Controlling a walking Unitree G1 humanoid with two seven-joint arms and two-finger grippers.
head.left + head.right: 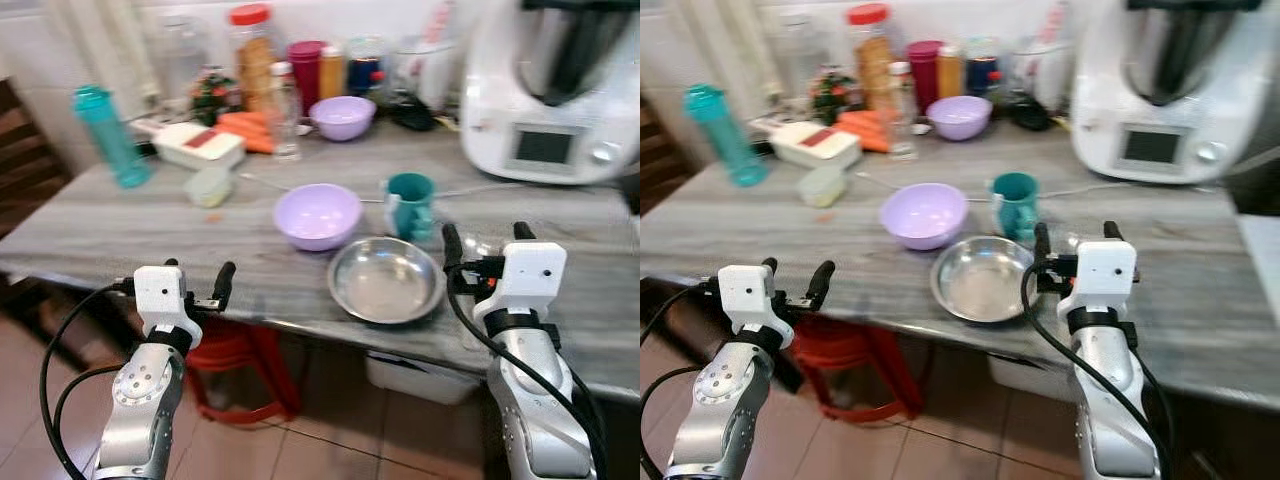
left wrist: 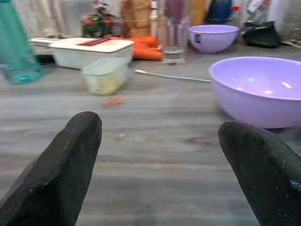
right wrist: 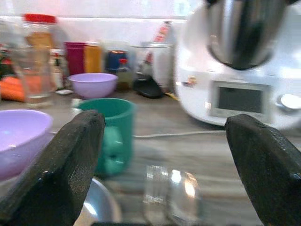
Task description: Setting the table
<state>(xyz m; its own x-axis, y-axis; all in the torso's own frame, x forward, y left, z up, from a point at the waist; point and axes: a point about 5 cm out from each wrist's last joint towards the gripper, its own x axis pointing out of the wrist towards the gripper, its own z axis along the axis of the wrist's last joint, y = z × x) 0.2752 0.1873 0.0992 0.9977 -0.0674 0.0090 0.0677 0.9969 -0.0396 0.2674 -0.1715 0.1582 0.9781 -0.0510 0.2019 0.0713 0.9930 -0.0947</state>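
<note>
So your robot stood at the near edge of a grey wood-grain table with both arms raised in front of it. The left gripper hovered at the table's front edge, fingers spread wide apart and holding nothing. In the left wrist view those fingers framed bare tabletop, with the big lilac bowl off to one side ahead.

Your right gripper was up over the table just beside the steel bowl, fingers also spread apart and empty. Through the right wrist view you could see a clear drinking glass sitting right between the two fingers, a bit blurry, with the teal mug behind it to one side. I couldn't tell whether either finger touched the glass.

As for the tableware: the steel bowl sat near the front edge, the lilac bowl just behind and to its left, and the teal mug just behind the steel bowl. A smaller lilac bowl was way at the back among jars and bottles. A teal water bottle stood at the far left, with a white lidded box, some carrots and a small pale tub nearby. A big white kitchen machine took up the back right.
</note>
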